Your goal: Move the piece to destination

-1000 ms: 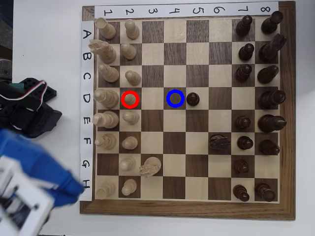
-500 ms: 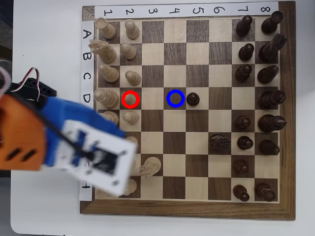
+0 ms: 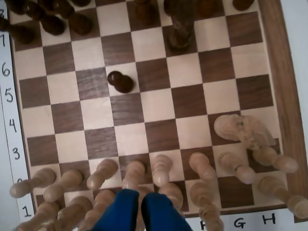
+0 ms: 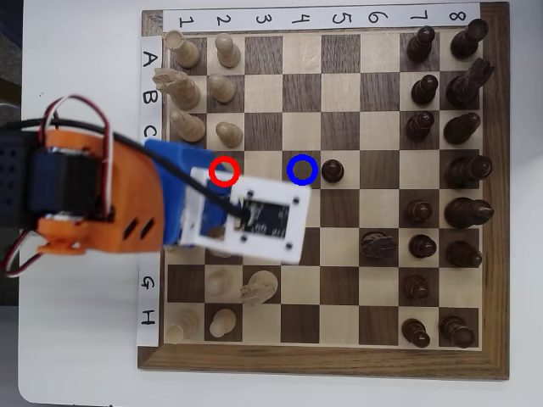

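Piece [image 3: 134,174] just ahead of pincer [image 3: 140,202]

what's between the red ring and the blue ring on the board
One bare light square in the overhead view, no piece on it; the red ring and blue ring sit either side.

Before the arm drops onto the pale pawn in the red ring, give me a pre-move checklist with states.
1. Small pale cream wooden pawn straight ahead of the blue gripper: ok.
2. Jaws open wide enough to take it: not ok, they look closed.
3. Blue-ringed dark brown square empty: ok.
4. Square between pawn and ringed square free: ok.
5. Dark brown pawn off the ringed square: ok, one square beyond.
6. Room beside the neighbouring pale pawns: cannot tell.
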### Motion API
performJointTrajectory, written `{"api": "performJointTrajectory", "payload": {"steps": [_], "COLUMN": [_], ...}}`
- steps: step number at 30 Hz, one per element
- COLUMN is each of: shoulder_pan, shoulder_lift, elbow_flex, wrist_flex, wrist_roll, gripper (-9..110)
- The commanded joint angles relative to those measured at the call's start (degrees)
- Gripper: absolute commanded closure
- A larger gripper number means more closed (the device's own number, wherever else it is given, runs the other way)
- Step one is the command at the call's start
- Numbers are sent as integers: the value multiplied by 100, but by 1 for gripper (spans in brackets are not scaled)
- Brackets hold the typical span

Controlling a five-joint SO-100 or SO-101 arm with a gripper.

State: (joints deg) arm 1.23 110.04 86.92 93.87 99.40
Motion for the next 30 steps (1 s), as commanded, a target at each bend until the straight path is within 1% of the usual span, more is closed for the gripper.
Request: {"api": "performJointTrajectory", "payload": {"steps": [1, 8, 18, 23, 30], "shoulder_pan": [-580, -747, -1116, -1239, -1178], "shoulder_lift": [79, 229, 624, 958, 1371], "elbow_flex": [176, 835, 1617, 1995, 2479], "wrist_flex": [290, 369, 79, -316, -949], "wrist_roll": [2109, 2303, 2584, 2865, 2742], "gripper": [101, 101, 101, 93, 90]}}
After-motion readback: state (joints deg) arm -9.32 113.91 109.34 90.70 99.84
